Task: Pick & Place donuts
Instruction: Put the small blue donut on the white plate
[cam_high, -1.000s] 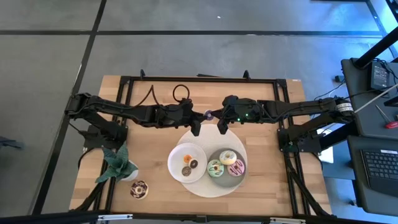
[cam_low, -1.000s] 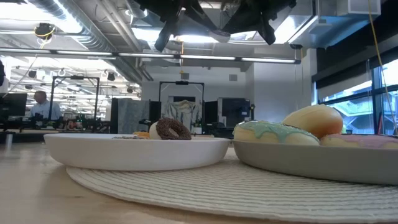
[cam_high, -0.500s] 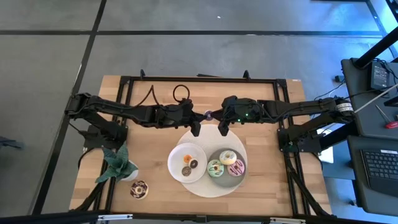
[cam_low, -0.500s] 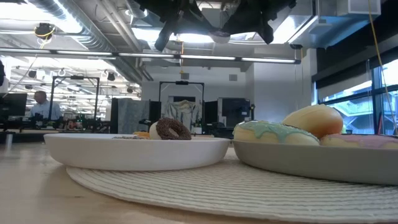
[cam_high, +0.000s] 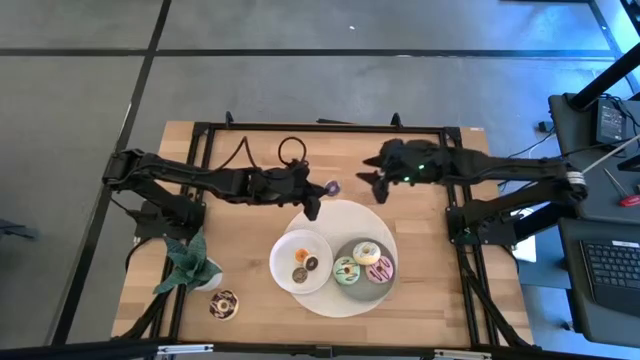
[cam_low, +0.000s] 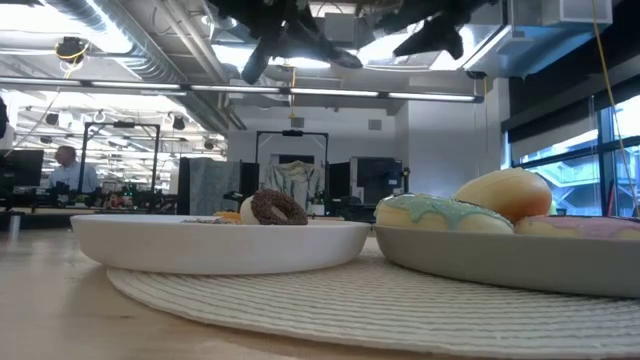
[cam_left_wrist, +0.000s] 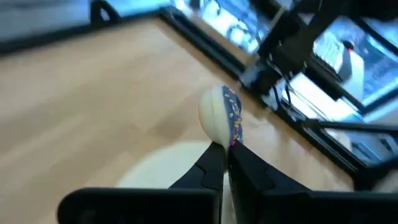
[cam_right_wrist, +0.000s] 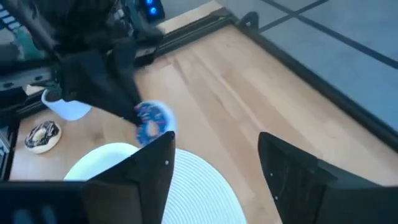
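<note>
While the left gripper (cam_high: 322, 193) pinches a small purple-iced mini donut (cam_left_wrist: 224, 118) aloft, right gripper (cam_high: 378, 183) spread empty, the sprinkled chocolate donut (cam_high: 223, 304) remains unplated.

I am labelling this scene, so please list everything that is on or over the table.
purple donut: one, small, held above the table
green donut, pink donut, cream donut: one each, on the grey plate
chocolate donut: one, on the table
small donuts: about three, brownish, on the white plate
mat: one, white, under both plates
plant: one, green
left end effector: shut on the purple donut
right end effector: open, empty
</note>
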